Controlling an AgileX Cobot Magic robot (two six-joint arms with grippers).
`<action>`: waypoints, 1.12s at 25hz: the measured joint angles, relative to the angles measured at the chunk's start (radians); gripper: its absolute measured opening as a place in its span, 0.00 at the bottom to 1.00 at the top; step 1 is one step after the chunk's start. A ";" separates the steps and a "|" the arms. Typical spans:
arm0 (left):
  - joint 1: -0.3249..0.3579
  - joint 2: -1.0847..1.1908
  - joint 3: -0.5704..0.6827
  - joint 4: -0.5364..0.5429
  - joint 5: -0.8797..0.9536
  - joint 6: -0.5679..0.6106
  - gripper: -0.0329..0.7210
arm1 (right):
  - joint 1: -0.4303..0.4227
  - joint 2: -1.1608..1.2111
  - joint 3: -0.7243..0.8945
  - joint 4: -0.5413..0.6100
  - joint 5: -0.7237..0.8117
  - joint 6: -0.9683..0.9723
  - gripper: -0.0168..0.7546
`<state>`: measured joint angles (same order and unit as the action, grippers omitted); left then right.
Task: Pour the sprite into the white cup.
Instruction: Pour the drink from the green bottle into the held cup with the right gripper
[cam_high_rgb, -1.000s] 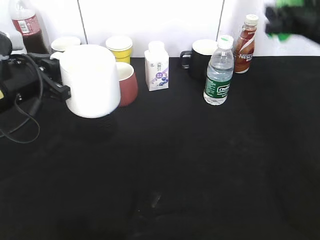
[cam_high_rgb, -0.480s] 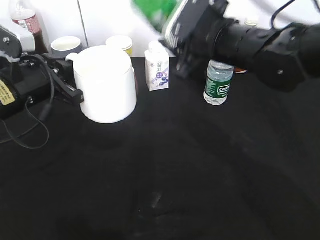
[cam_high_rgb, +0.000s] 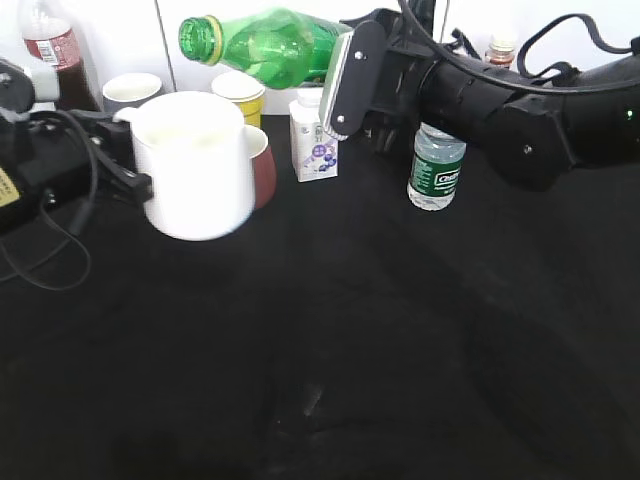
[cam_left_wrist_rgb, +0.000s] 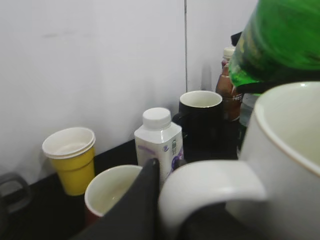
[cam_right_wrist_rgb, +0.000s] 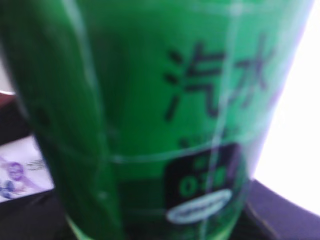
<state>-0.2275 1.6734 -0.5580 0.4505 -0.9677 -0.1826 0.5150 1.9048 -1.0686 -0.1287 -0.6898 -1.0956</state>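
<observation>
The sprite (cam_high_rgb: 270, 42), a translucent green bottle with a green cap, lies almost level in the air, cap pointing left above the white cup (cam_high_rgb: 190, 165). My right gripper (cam_high_rgb: 345, 75) is shut on its body; the bottle fills the right wrist view (cam_right_wrist_rgb: 150, 115), so the jaws are hidden there. The white cup is held off the table by its loop handle (cam_left_wrist_rgb: 210, 185) in my left gripper (cam_high_rgb: 125, 180), with one dark finger (cam_left_wrist_rgb: 145, 200) against the handle. The bottle's green body (cam_left_wrist_rgb: 280, 40) hangs over the cup's rim in the left wrist view.
Along the back wall stand a dark red mug (cam_high_rgb: 262, 160), a yellow paper cup (cam_high_rgb: 240, 92), a small white bottle with purple print (cam_high_rgb: 313, 140), a black mug (cam_left_wrist_rgb: 202, 120), a clear water bottle (cam_high_rgb: 437, 165), a brown drink bottle (cam_high_rgb: 498, 48) and a grey mug (cam_high_rgb: 130, 90).
My right arm swung in from the right with the green bottle, now tipped nearly level over the cup. My left gripper held the white cup nearly still.
</observation>
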 joint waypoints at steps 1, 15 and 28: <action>0.006 0.000 0.000 -0.002 0.001 0.000 0.12 | 0.000 0.000 0.000 0.009 -0.002 -0.032 0.54; 0.008 0.000 0.000 0.070 0.001 0.000 0.12 | 0.000 0.001 0.000 0.072 -0.074 -0.297 0.54; 0.008 0.000 0.000 0.074 -0.023 0.001 0.12 | 0.000 0.001 0.000 0.099 -0.083 -0.387 0.54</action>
<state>-0.2190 1.6734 -0.5580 0.5242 -0.9909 -0.1817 0.5150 1.9056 -1.0686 -0.0296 -0.7729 -1.4827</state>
